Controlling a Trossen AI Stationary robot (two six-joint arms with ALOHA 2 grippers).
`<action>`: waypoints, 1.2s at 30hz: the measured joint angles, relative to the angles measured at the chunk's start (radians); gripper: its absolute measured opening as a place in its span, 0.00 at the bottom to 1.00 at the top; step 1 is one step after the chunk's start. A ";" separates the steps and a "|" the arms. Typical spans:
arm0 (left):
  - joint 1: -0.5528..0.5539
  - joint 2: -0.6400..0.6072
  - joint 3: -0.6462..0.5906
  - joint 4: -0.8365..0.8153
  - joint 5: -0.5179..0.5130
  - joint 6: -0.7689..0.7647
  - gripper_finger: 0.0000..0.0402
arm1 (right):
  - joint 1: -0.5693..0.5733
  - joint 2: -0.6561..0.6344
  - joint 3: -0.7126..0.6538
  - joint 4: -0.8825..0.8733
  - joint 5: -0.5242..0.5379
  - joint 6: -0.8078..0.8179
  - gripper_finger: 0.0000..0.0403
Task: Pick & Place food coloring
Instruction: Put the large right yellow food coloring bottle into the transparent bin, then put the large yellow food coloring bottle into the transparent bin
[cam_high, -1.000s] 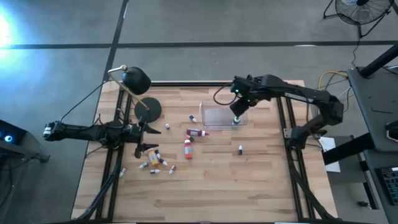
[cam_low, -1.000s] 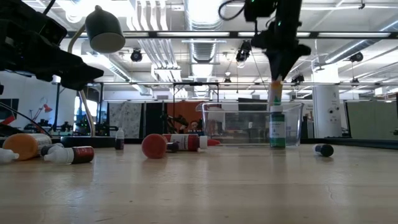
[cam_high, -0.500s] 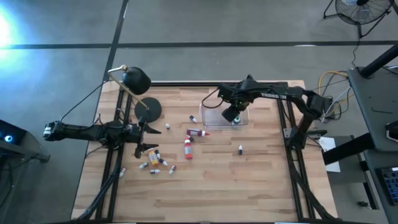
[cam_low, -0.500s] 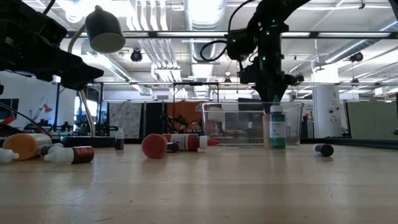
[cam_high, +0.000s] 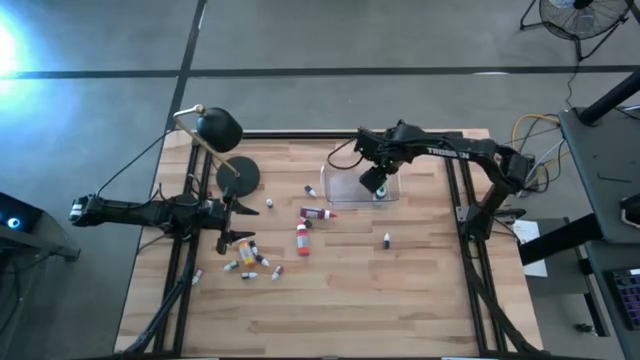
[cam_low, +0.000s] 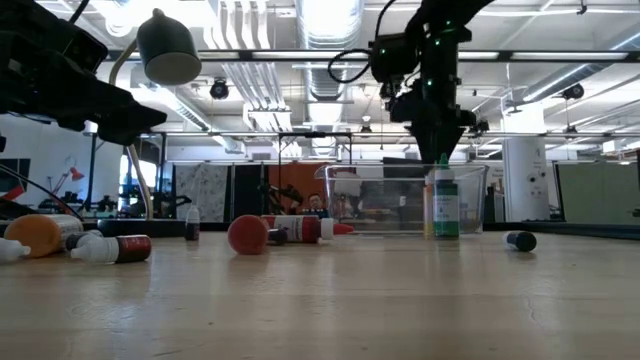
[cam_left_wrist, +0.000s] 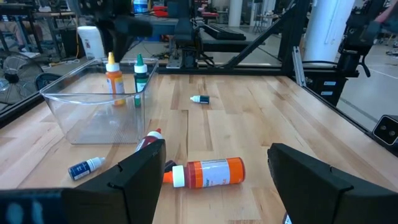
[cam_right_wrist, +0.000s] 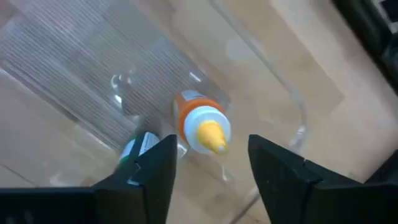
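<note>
Fingers (cam_right_wrist: 273, 180) parted on the right gripper (cam_right_wrist: 208, 177) above the tub's (cam_high: 335, 190) orange bottle (cam_right_wrist: 200, 127); a careless lift could topple it.

This is a large robotics lab or industrial workshop. A wooden table (cam_high: 330, 290) on a black metal frame stands on a bare grey concrete floor (cam_high: 330, 40) crossed by dark lines. Behind it the low view shows an open hall with exposed ceiling ducts (cam_low: 330, 75), strip lights (cam_low: 325, 15) and a white column (cam_low: 522, 180). A floor fan (cam_high: 580, 18) stands at the far right, and other workbenches fill the background.
</note>
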 joint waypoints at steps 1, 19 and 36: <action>0.000 0.000 0.000 0.000 0.000 0.000 0.64 | 0.000 -0.013 0.000 -0.001 0.001 0.000 0.50; 0.000 0.000 0.000 0.000 0.000 0.000 0.64 | 0.340 -0.101 0.000 0.395 -0.032 -0.650 0.56; 0.000 0.001 0.000 0.000 0.000 0.000 0.64 | 0.462 0.011 0.000 0.520 -0.022 -0.481 0.56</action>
